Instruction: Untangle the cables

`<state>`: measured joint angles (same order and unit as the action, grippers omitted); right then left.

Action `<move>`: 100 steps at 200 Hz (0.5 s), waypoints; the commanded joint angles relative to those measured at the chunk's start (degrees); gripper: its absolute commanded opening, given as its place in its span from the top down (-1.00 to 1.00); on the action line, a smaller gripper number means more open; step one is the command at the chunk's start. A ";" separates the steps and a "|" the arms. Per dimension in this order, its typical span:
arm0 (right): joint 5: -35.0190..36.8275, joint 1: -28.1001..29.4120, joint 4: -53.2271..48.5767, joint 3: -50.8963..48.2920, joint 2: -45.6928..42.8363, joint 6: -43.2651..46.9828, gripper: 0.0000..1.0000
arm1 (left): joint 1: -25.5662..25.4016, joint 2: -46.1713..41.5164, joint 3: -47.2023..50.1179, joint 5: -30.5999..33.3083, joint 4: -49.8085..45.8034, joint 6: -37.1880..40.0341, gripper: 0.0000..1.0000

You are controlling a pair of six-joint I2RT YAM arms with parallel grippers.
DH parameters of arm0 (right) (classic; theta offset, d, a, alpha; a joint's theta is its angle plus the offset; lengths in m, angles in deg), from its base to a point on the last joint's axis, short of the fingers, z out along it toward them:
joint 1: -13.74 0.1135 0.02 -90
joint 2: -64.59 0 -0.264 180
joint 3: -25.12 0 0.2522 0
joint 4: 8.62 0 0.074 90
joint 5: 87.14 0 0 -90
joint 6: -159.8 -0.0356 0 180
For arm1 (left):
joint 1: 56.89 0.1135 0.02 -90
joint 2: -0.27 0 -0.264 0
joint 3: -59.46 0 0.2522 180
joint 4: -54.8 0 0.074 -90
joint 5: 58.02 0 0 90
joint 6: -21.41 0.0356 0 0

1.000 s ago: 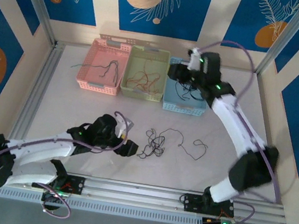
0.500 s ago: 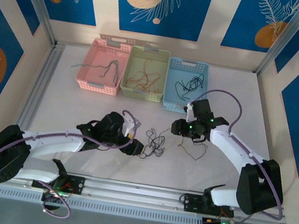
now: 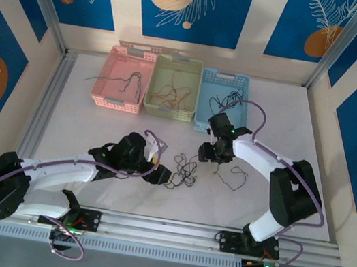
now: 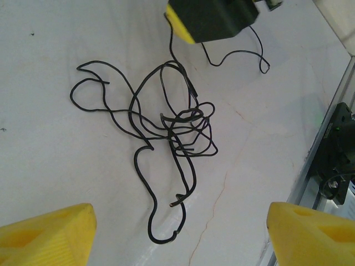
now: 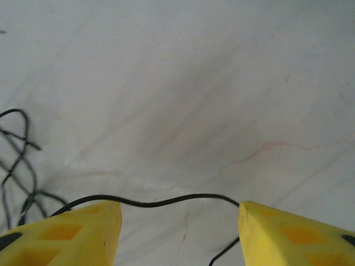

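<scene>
Well behind the tangle point(image 3: 182, 170) and to its left stands the pink basket point(image 3: 123, 88), with dark cables point(image 3: 130, 83) inside. Just left of the tangle is the left gripper point(image 3: 161, 175), jaws spread wide. The black tangle lies on the table point(image 4: 50, 160) ahead of its fingers point(image 4: 47, 233). Straight behind the tangle, the green basket point(image 3: 171, 95) holds orange-red ones. Just right of the tangle, the right gripper point(image 5: 177, 233) is low over the table with its jaws apart. One black strand point(image 5: 166, 200) crosses the gap, unclamped. Behind and right, the blue basket point(image 3: 222, 103) holds black ones.
</scene>
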<state>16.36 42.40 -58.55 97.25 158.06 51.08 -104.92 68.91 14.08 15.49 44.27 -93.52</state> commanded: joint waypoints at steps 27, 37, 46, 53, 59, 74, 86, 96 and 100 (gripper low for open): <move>-1.04 -0.60 0.61 6.23 8.13 2.97 0.18 | -0.51 -1.70 -0.77 -0.56 -2.90 1.75 -0.61; -3.53 -0.54 2.15 6.40 7.39 3.38 0.42 | -0.49 -2.22 -0.65 -0.32 -3.22 1.83 -0.61; -4.72 -0.09 3.66 6.05 5.27 3.60 0.63 | -0.49 -2.67 -0.43 -0.06 -3.48 1.73 -0.61; -5.14 0.30 5.35 5.31 3.12 4.19 0.76 | -0.49 -2.93 -0.28 0.12 -3.66 1.79 -0.61; -5.95 0.76 7.20 4.33 0.48 4.85 0.86 | -0.49 -3.05 -0.16 0.27 -3.75 1.73 -0.61; -7.80 0.65 11.26 1.66 -6.55 4.82 1.00 | -0.50 -3.32 0.22 0.48 -3.73 1.56 -0.62; -9.68 0.01 13.88 -0.19 -11.98 4.45 1.00 | -0.49 -3.60 0.31 0.49 -3.67 1.19 -0.62; -12.36 -1.01 16.55 -1.84 -16.98 3.77 1.00 | -0.50 -4.10 0.47 0.41 -3.32 0.97 -0.62; -14.18 -1.55 17.56 -2.46 -18.40 3.57 1.00 | -0.51 -4.32 0.53 0.32 -3.25 0.92 -0.62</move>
<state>9.86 42.51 -48.97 97.67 149.95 54.82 -104.92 66.25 14.11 15.54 41.64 -93.52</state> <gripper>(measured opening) 0.054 0.808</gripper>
